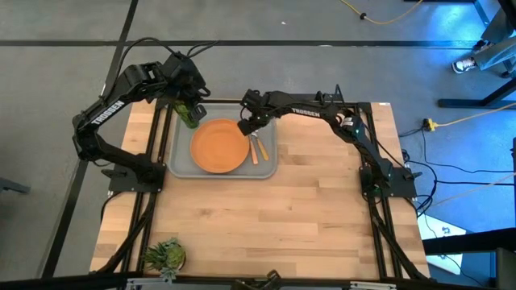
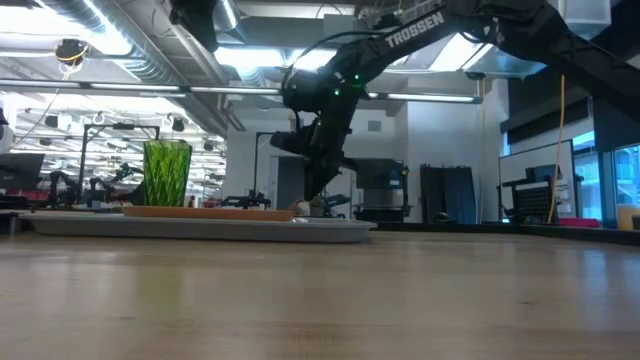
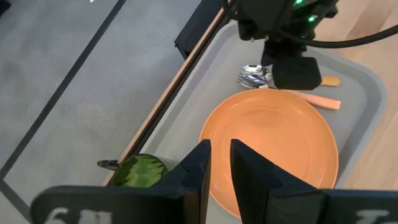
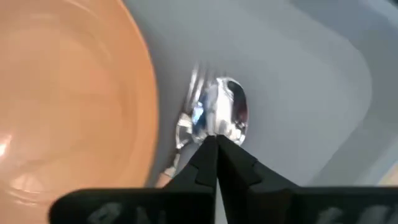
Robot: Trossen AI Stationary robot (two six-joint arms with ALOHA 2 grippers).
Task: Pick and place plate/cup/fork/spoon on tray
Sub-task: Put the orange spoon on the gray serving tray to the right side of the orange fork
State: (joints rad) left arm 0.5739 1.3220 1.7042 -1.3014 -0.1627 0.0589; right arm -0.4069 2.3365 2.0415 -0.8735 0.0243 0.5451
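The grey tray [image 1: 267, 167] lies at the table's far side. On it are the orange plate [image 1: 219, 146], the green cup [image 1: 188, 113] upright in its far left corner, and the fork [image 4: 188, 122] and spoon [image 4: 228, 111] side by side right of the plate, handles [image 3: 323, 99] toward the near edge. My right gripper [image 4: 216, 144] is shut, pointing steeply down just over the spoon's bowl, with nothing between its fingers. My left gripper [image 3: 220, 163] hangs above the tray's far left corner beside the cup, its fingers a narrow gap apart and empty. My right gripper's shut tips stand at the near edge of the spoon's bowl [image 4: 219, 129], coming from above. Whether they touch it I cannot tell.
A spiky green plant [image 1: 165, 256] stands at the table's near left corner. Bare wooden tabletop [image 1: 266, 217] stretches between the tray and the near edge. The arms' bases [image 1: 387, 181] sit at the table's left and right sides.
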